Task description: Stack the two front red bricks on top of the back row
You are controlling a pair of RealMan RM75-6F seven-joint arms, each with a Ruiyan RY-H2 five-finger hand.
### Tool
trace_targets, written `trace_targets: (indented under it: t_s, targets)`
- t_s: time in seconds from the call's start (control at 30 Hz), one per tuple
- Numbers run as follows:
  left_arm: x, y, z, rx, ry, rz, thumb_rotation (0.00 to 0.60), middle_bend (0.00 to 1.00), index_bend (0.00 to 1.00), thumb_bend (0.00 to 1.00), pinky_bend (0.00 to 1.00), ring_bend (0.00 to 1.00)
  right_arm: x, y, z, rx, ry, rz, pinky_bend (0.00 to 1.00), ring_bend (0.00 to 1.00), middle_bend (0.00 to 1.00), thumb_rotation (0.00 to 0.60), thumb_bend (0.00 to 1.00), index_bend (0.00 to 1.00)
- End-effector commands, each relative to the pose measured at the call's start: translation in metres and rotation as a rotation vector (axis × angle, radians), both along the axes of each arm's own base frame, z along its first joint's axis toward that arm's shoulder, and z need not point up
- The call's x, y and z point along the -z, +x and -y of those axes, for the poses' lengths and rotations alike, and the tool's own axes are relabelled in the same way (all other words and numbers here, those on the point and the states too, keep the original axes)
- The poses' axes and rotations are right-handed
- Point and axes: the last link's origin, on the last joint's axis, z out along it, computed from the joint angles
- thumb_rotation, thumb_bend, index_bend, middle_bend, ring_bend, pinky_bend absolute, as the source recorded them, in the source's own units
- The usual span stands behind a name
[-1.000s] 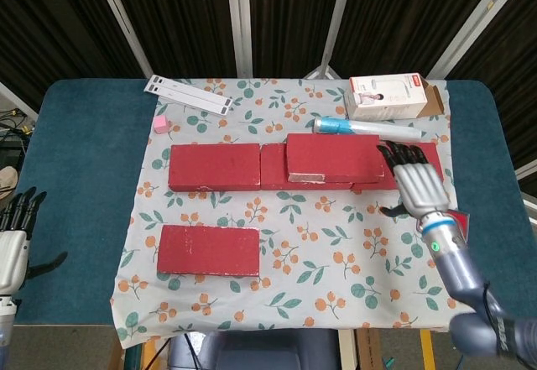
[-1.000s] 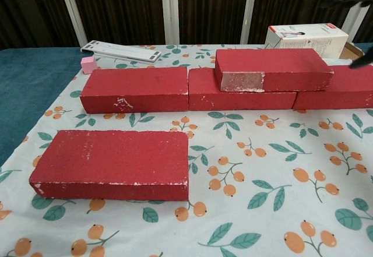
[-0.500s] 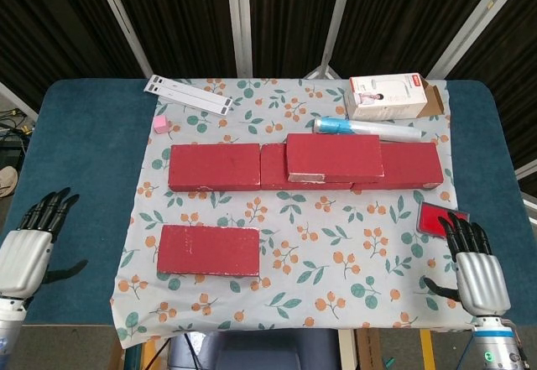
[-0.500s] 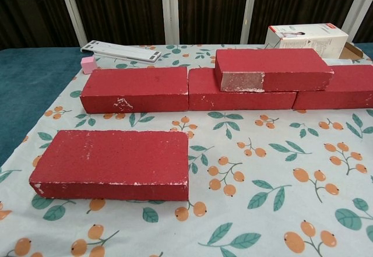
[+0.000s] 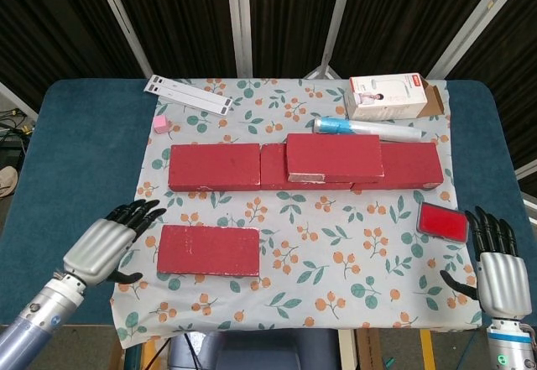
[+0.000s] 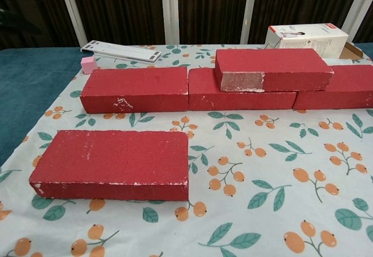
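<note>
A: Front brick position?
B: The front red brick [image 5: 209,250] lies flat on the floral cloth [image 5: 336,252], lower left of centre in the head view, apart from the back row [image 5: 304,167], which runs across the middle of the frame.

A: Second one?
B: The stacked brick [image 5: 334,157] sits on the row, right of centre.

A: Hands?
B: The left hand [image 5: 109,246] hovers just left of the front brick, fingers spread, empty, no contact. The right hand [image 5: 501,265] is at the lower right edge, released, near a small red pad [image 5: 443,221].
</note>
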Motion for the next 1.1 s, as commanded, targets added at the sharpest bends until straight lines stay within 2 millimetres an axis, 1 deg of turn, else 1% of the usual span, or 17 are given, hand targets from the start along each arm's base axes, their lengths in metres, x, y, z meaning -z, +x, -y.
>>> trace_targets:
  t_s: [0.03, 0.17, 0.27, 0.43, 0.77, 0.9, 1.1]
  targets:
    - [0.007, 0.014, -0.016, 0.052, -0.080, -0.124, 0.600, 0.00, 0.00, 0.00, 0.12, 0.00, 0.000, -0.001, -0.001, 0.017, 0.017, -0.002, 0.00, 0.00, 0.00, 0.600, 0.07, 0.00]
    - [0.012, 0.019, -0.027, 0.062, -0.113, -0.236, 0.600, 0.00, 0.00, 0.00, 0.12, 0.00, 0.000, -0.003, -0.001, 0.047, 0.039, -0.001, 0.00, 0.00, 0.00, 0.600, 0.07, 0.00]
    - [0.021, 0.023, -0.032, 0.023, -0.161, -0.254, 0.600, 0.00, 0.00, 0.00, 0.12, 0.00, 0.001, -0.005, 0.001, 0.063, 0.046, 0.009, 0.00, 0.00, 0.00, 0.600, 0.07, 0.00]
    - [0.037, 0.033, -0.042, -0.041, -0.189, -0.285, 0.600, 0.00, 0.00, 0.00, 0.12, 0.00, 0.003, -0.007, 0.003, 0.074, 0.067, 0.020, 0.00, 0.00, 0.00, 0.600, 0.07, 0.00]
    - [0.080, 0.055, -0.041, -0.127, -0.219, -0.352, 0.600, 0.00, 0.00, 0.00, 0.12, 0.00, 0.004, -0.006, 0.004, 0.071, 0.083, 0.040, 0.00, 0.00, 0.00, 0.600, 0.07, 0.00]
    - [0.092, 0.060, -0.039, -0.150, -0.202, -0.388, 0.600, 0.00, 0.00, 0.00, 0.12, 0.00, 0.004, -0.007, 0.005, 0.074, 0.085, 0.049, 0.00, 0.00, 0.00, 0.600, 0.07, 0.00]
    - [0.113, 0.068, -0.041, -0.140, -0.172, -0.427, 0.600, 0.00, 0.00, 0.00, 0.12, 0.00, 0.004, -0.007, 0.006, 0.076, 0.083, 0.056, 0.00, 0.00, 0.00, 0.600, 0.07, 0.00]
